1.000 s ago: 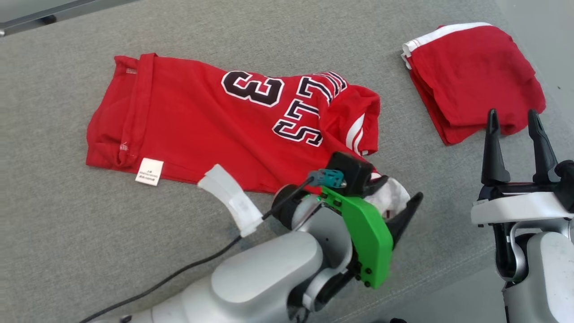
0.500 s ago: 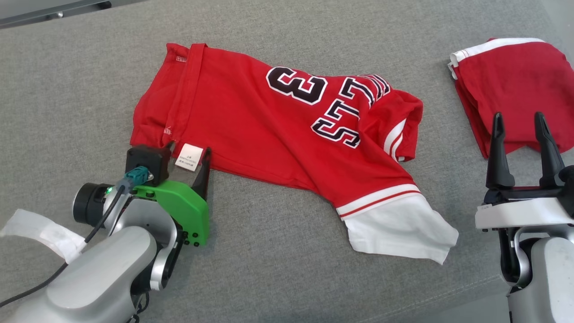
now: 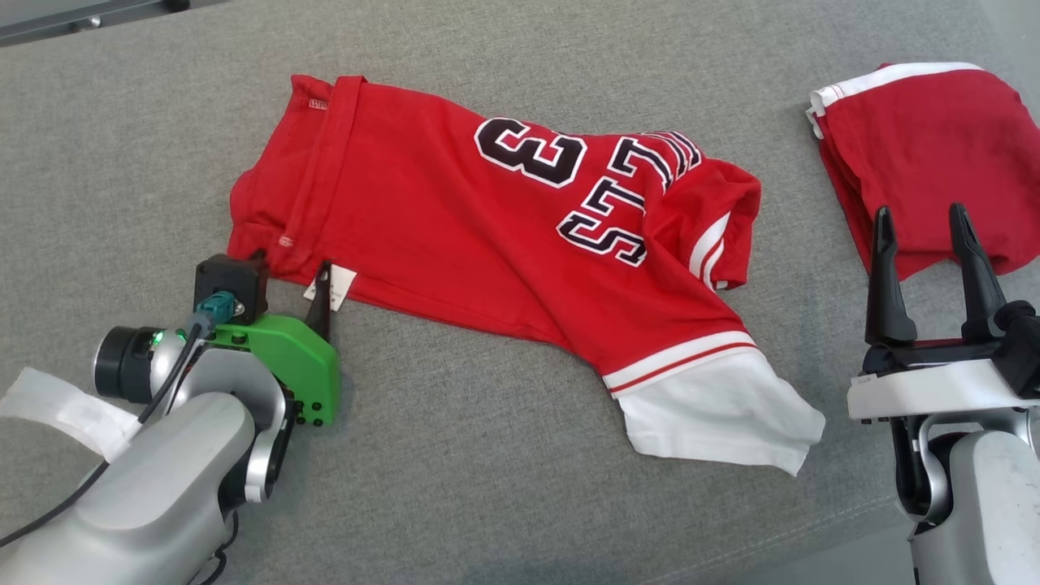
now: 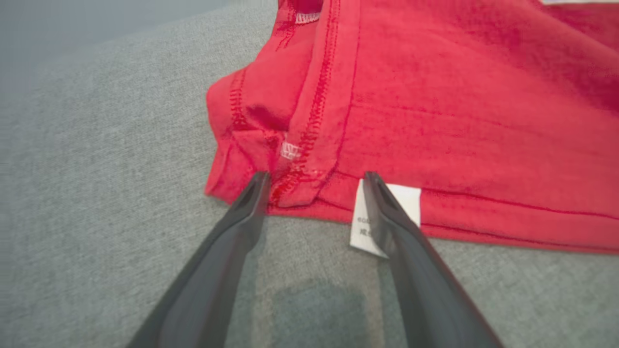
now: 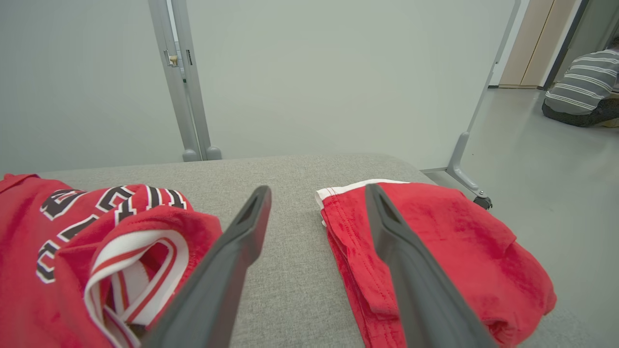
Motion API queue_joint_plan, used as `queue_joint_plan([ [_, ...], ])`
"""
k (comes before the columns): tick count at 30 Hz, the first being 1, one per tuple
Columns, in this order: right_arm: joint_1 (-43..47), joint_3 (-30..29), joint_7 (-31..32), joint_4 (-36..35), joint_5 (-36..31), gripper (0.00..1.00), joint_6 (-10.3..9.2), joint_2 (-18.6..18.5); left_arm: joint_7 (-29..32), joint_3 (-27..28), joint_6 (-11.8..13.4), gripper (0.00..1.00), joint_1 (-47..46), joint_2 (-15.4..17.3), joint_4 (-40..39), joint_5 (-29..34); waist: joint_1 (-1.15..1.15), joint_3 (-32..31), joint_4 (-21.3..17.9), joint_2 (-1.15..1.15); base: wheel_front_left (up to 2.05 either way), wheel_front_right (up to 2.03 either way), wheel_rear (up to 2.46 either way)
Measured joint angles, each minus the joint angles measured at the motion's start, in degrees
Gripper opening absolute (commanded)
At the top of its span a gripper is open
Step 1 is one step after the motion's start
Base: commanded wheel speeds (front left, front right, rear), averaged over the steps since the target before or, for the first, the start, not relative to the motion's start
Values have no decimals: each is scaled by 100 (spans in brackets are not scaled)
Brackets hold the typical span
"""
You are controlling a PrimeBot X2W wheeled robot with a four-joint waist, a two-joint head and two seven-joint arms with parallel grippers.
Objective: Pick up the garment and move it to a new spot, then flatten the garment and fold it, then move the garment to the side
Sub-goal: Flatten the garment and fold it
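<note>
After it left the sleeve (image 3: 715, 406), the left gripper (image 4: 315, 177), fingers wide, brackets the jersey (image 3: 455, 236) at its hem corner toward the table's (image 3: 487, 496) left edge, apparently to flatten it; the right gripper (image 3: 919, 211) idles, equally wide.

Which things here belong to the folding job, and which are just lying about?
Job: red jersey; its white label; left gripper, open at the hem corner.
Lying about: folded red garment ahead of the right gripper; person in the background.
</note>
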Motion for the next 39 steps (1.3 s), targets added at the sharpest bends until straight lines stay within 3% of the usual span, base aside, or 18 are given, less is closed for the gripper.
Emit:
queue_joint_plan([
  [16, 107, 12, 0, 55, 100, 100, 0, 0, -203, -148, -99, 100, -91, -3, 580, 204, 0, -95, -35, 0, 0, 0, 0],
  [30, 109, 51, 0, 108, 122, 100, 0, 0, -447, 120, -43, 100, -336, 202, 792, 234, 0, -64, 43, 0, 0, 0, 0],
  [39, 113, 40, 0, 121, 149, 100, 0, 0, -555, 372, -118, 100, -262, 277, 857, -80, 0, -51, -1, 0, 0, 0, 0],
])
